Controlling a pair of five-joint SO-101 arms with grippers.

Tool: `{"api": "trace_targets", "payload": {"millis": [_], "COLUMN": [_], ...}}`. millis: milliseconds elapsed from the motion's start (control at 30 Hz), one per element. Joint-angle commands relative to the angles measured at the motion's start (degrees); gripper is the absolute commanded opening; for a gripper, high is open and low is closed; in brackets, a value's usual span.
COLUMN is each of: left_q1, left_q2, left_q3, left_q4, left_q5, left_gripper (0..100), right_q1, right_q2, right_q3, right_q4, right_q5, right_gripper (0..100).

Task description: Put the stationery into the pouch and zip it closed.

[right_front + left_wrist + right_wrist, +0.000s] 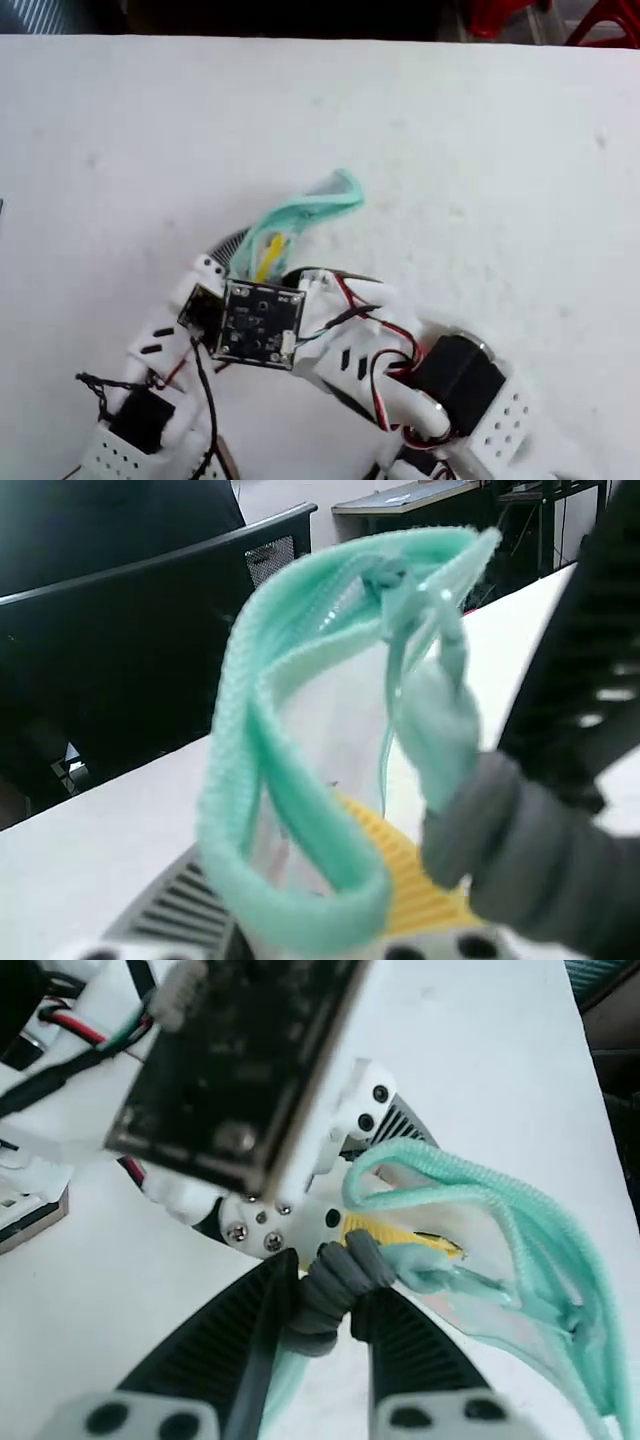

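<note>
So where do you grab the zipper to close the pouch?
Grip the grey pull tab, coming from the side away from the pouch. It sticks out clear of the floppy green rim, so jaws can close across it.

White table [470,140]; teal pouch [310,208] nr its middle.
</note>
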Motion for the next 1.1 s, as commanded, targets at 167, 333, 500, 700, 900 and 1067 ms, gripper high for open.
{"api": "trace_targets", "payload": {"millis": [167,333,500,700,900,1067], "left_q1": [0.4,0.3,0.3,0.5,0.5,0.5], "left_q2": [-0.7,-0.7,-0.7,-0.7,-0.7,-0.7], "left_q3": [-2.3,-2.3,-2.3,-2.3,-2.1,-2.0], "left_q4": [-0.9,-1.0,-1.0,-1.0,-1.1,-1.1], "left_q5": [-0.2,-0.2,-0.2,-0.2,-0.2,-0.3], "left_gripper": [4,4,4,4,4,4], "right_q1": [-5.5,-5.5,-0.7,17.7,23.3,23.3], "right_q2": [-1.5,-8.8,-13.4,-10.3,2.0,13.8], "right_q3": [-1.2,-2.6,-4.4,-12.0,-20.1,-37.0], "right_q4": [2.2,6.1,4.8,-4.6,-5.8,2.3], "right_q5": [-1.1,-6.6,-6.1,-22.4,-40.2,-52.5], "right_gripper": [7.7,38.2,30.9,26.1,26.2,26.3]}}
